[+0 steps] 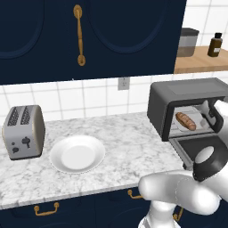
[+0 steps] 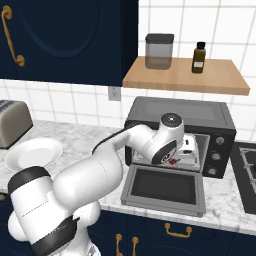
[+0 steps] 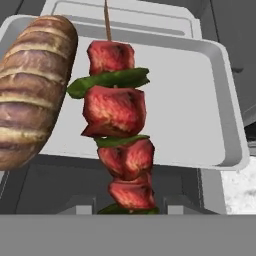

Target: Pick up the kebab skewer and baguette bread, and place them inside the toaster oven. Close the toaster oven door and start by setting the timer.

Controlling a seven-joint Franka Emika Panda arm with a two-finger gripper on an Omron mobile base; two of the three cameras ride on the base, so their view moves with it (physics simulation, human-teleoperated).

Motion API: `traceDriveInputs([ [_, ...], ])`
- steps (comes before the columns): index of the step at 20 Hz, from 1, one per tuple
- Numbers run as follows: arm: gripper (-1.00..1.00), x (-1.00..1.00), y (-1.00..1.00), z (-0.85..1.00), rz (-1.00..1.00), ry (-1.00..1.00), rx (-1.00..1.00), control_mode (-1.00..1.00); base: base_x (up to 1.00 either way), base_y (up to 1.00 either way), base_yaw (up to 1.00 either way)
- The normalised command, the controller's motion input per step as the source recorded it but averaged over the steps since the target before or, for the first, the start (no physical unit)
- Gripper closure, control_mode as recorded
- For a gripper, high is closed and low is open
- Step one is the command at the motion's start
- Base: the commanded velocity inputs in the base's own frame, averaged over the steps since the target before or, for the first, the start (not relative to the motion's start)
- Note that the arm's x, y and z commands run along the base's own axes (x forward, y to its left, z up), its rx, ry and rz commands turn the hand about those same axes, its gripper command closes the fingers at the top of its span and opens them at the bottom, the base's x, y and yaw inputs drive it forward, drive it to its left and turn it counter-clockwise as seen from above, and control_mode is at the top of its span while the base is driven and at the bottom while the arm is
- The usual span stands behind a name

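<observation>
My gripper (image 2: 175, 159) is at the oven mouth with the skewer (image 3: 119, 125) hanging right in front of it. Only the fingertips show, so I can't tell from sight if I'm pinching the stick or have let go. The skewer's near end sits low between my fingers, so my guess is I'm clamped on that end, jaws partway closed.

Skewer runs away from me, meat chunks and green pepper strung along it, bare stick tip pointing to the back of the oven (image 2: 180, 112). It is over the grey tray (image 3: 210, 100); I can't tell whether it is touching or just above.

The bread (image 3: 35, 85) lies on the tray's left side, close beside the skewer and roughly parallel. In the left base view it shows as a loaf (image 1: 185, 121) inside the cavity. So the bread is in and the skewer is going in, or is just in.

Room: the tray's right half is bare, plenty of space there. Left is tight against the bread. The tray's raised rim is just under the skewer's near end, so I must clear it. The door (image 2: 165, 187) lies flat open below my wrist; I'd back out straight over it. The cavity roof is close above my hand.

Well apart on the counter (image 1: 116, 133): an empty plate (image 1: 77, 153) and a toaster (image 1: 23, 132). Door closing and timer not yet done.
</observation>
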Motion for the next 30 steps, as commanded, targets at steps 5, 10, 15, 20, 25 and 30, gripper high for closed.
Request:
traceDriveInputs([
  [5, 1.00, 0.59, 0.00, 0.00, 0.06, 0.05, 0.00, -1.00, 0.00, 0.00, 0.00],
  [10, 1.00, 0.32, -0.02, -0.13, 0.06, 0.05, 0.01, -1.00, 0.00, 0.00, 0.00],
  [15, 1.00, 0.07, -0.08, -0.23, 0.05, 0.00, 0.02, -1.00, 0.00, 0.00, 0.00],
  [20, -1.00, 0.03, 0.00, -0.18, 0.04, 0.00, 0.02, -1.00, 0.00, 0.00, 0.00],
  [25, -1.00, 0.00, 0.00, -0.13, 0.02, 0.00, 0.02, -1.00, 0.00, 0.00, 0.00],
  [30, -1.00, -0.04, -0.02, 0.22, 0.02, 0.00, 0.03, -1.00, 0.00, 0.00, 0.00],
])
